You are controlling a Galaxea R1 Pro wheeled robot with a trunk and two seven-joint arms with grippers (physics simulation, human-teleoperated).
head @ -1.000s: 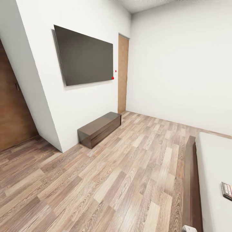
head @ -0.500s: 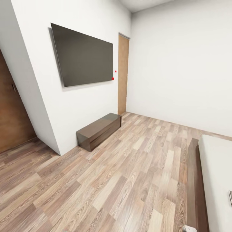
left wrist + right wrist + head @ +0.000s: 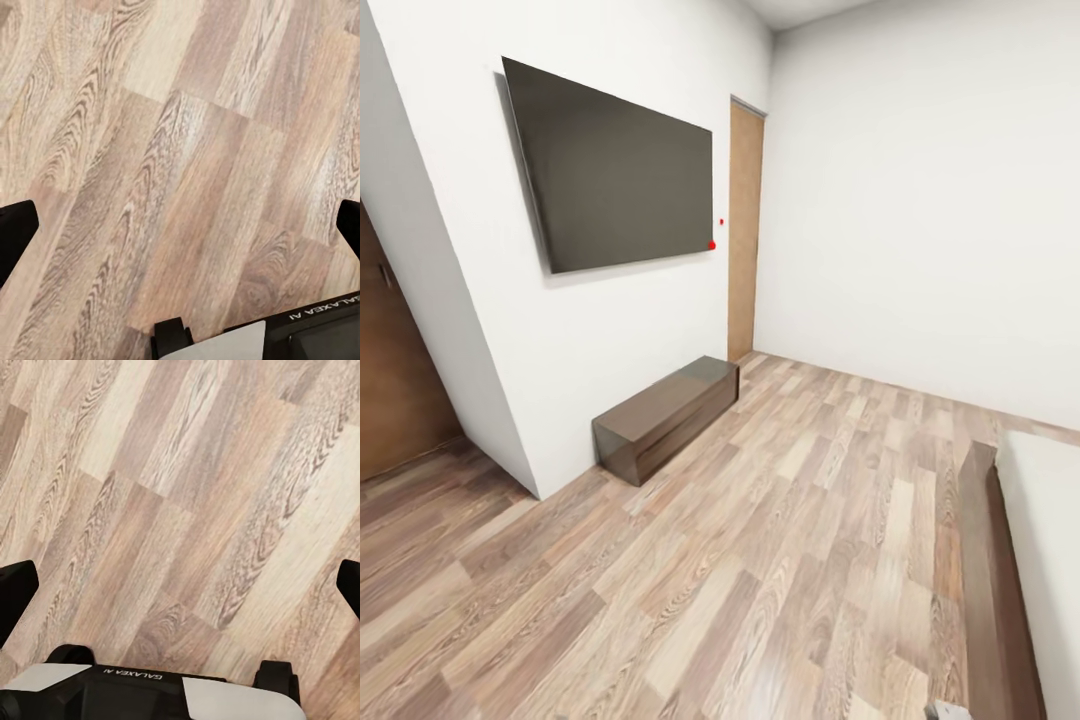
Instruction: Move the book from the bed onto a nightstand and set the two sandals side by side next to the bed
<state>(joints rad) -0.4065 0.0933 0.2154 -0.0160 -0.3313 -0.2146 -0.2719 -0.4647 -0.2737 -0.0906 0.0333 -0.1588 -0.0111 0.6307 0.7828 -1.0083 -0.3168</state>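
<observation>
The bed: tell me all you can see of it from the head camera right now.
Only one corner of the bed shows, at the lower right of the head view. A dark brown wooden frame rail runs along the wood-plank floor, resting on it. Inside the rail lies a plain light grey mattress, cut off by the picture's edge. The visible strip of mattress is bare. The headboard is out of view.

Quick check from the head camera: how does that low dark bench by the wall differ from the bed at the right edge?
The bench is a dark glossy box under the wall-mounted TV; the bed is cut off at the picture's right edge. The bench is all dark wood; the bed pairs a dark frame with a light grey mattress. Both are low and rest on the plank floor.
</observation>
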